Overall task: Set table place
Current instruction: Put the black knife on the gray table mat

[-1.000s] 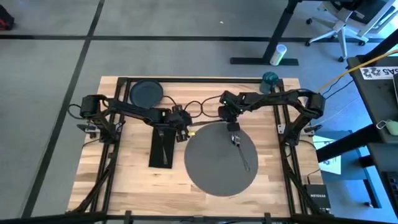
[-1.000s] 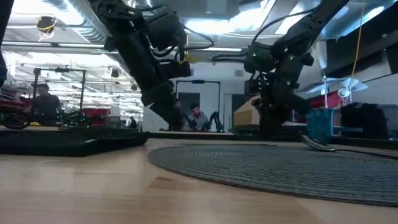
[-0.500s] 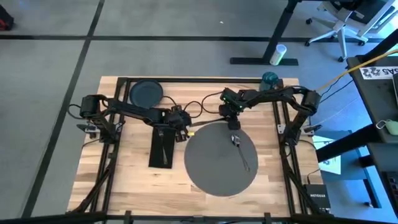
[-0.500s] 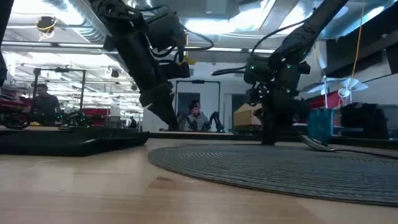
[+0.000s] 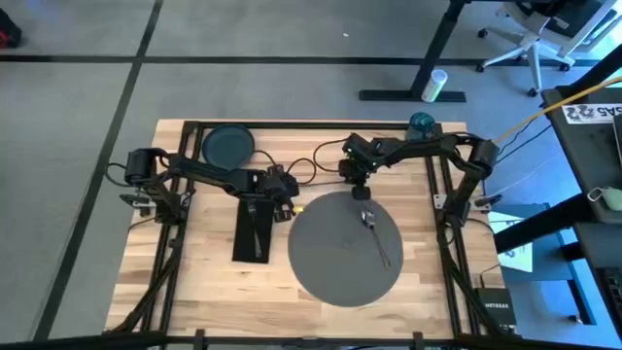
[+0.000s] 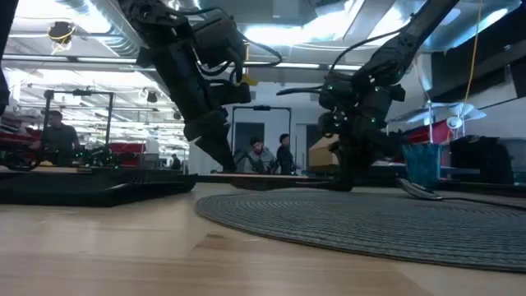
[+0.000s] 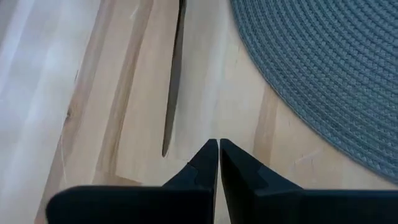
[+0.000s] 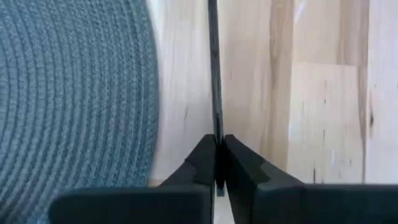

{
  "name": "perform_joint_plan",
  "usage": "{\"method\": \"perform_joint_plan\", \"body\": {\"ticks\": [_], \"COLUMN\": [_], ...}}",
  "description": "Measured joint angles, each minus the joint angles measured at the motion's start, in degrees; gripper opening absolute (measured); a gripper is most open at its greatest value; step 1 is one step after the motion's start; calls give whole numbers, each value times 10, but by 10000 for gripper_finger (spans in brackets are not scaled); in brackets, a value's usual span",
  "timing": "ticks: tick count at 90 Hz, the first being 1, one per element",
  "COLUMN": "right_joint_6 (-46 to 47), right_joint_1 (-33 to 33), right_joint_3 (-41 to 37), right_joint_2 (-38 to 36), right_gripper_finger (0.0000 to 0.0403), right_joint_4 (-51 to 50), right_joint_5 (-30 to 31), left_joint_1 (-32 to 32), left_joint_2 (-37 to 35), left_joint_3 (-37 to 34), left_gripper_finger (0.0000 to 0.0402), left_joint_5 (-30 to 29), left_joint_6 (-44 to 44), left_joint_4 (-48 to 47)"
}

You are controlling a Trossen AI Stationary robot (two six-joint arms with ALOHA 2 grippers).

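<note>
The pale butcher-block wood table (image 5: 204, 282) carries a big round grey woven placemat (image 5: 340, 253) with a metal spoon (image 5: 377, 235) lying on it. A black rectangular napkin (image 5: 255, 228) sits left of the mat, a dark round plate (image 5: 226, 146) at the back-left, a small teal cup (image 5: 422, 123) back-right. The right pincer (image 8: 217, 165) is clamped on a thin metal knife (image 8: 213, 68) just beyond the mat's far edge. The left pincer (image 7: 218, 163) is pressed together, empty, between napkin and mat.

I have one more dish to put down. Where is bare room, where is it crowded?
Bare wood: left of the napkin, at the table's near left corner, and right of the placemat. The placemat is free left of the spoon. Crowded: the far middle between plate and cup, where the left gripper and right gripper hang.
</note>
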Motion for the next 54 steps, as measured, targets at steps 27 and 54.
{"method": "perform_joint_plan", "body": {"ticks": [27, 54], "right_joint_6": [28, 83], "right_joint_1": [15, 55], "right_joint_3": [-7, -9], "right_joint_2": [-37, -102], "right_gripper_finger": [0, 0], "right_joint_4": [-21, -103], "right_joint_5": [9, 58], "left_joint_1": [-15, -47], "left_joint_2": [0, -1], "left_joint_3": [0, 0], "left_gripper_finger": [0, 0], "left_joint_5": [-6, -19], "left_joint_6": [-2, -17], "left_joint_4": [2, 29]}}
